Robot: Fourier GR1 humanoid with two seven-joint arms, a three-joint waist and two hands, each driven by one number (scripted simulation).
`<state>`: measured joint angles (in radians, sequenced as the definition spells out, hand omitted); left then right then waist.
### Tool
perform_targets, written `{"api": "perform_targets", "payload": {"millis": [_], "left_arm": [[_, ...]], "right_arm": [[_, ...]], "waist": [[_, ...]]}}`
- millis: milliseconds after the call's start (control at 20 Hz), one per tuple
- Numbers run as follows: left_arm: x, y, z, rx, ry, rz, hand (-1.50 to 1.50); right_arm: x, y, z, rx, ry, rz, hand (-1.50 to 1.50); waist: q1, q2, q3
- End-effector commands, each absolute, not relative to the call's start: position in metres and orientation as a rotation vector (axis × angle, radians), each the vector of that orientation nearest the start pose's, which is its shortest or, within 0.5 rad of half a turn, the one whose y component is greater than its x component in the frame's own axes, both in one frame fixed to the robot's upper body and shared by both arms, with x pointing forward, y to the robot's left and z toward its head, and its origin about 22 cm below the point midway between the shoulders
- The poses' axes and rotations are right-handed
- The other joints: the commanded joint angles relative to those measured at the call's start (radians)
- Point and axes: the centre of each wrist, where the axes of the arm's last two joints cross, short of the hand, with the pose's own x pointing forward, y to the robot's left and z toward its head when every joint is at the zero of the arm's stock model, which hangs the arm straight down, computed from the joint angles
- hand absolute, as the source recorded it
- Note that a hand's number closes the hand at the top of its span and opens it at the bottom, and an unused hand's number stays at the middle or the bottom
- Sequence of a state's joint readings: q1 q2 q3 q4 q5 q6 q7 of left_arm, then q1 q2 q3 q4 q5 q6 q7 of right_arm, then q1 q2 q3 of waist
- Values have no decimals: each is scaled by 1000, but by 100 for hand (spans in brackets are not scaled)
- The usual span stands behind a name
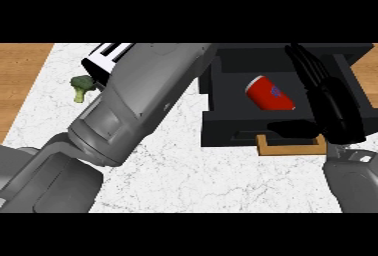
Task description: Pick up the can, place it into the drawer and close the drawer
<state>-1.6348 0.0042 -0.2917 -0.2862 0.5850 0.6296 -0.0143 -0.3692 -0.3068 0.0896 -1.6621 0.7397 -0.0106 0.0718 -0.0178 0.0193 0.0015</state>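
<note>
Risk first, my read: the can is already in the drawer, so what remains is the push to close it. The right hand (325,107) sits over the drawer's right side, thumb reaching left just above the front panel, near the wooden handle (289,148). If the push starts with fingers hanging inside the opening, they could get caught between the drawer and its housing, or nudge the can. An off-centre push on the right end of the front might also skew the drawer so it jams partway.

Near: right forearm comes in at lower right. Left forearm (125,115) fills the near-left and runs diagonally to the far middle; its hand is hidden, so cannot tell its fingers.

Middle: black drawer (221,125) is open, on the right of the white marble counter (184,175). Right hand fingers are straight and stretched far-wards along the drawer's right side, thumb spread wide, holding nothing; whether they touch the drawer wall I can't tell.

Inside: red can (269,93) lies tilted on the drawer floor, apart from the hand.

Far left: broccoli (81,86) on the counter, beside a black-and-white striped object (103,55) partly behind the left forearm.
</note>
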Motion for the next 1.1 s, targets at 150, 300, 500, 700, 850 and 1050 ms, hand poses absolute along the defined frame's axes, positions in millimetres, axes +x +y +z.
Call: {"api": "perform_targets", "payload": {"millis": [150,300,500,700,850,1050], "left_arm": [[446,5,260,26,-1728,-11,-150],[442,-3,268,50,-1703,2,-150],[450,20,255,67,-1727,-3,-150],[452,36,279,72,-1728,10,-150],[452,33,270,87,-1715,0,-150],[453,49,265,66,-1708,7,-150]], "right_arm": [[348,-230,107,-986,-1791,965,-150],[356,-194,69,-978,-1785,991,-150],[384,-198,62,-1076,-1754,961,-150],[402,-184,60,-1146,-1735,940,-150],[423,-174,79,-1216,-1778,871,-150],[438,-177,84,-1271,-1769,841,-150]], "waist": [[27,-12,-1],[32,-11,0],[58,-11,-1],[70,-15,-1],[75,-7,0],[91,-4,-1]]}}
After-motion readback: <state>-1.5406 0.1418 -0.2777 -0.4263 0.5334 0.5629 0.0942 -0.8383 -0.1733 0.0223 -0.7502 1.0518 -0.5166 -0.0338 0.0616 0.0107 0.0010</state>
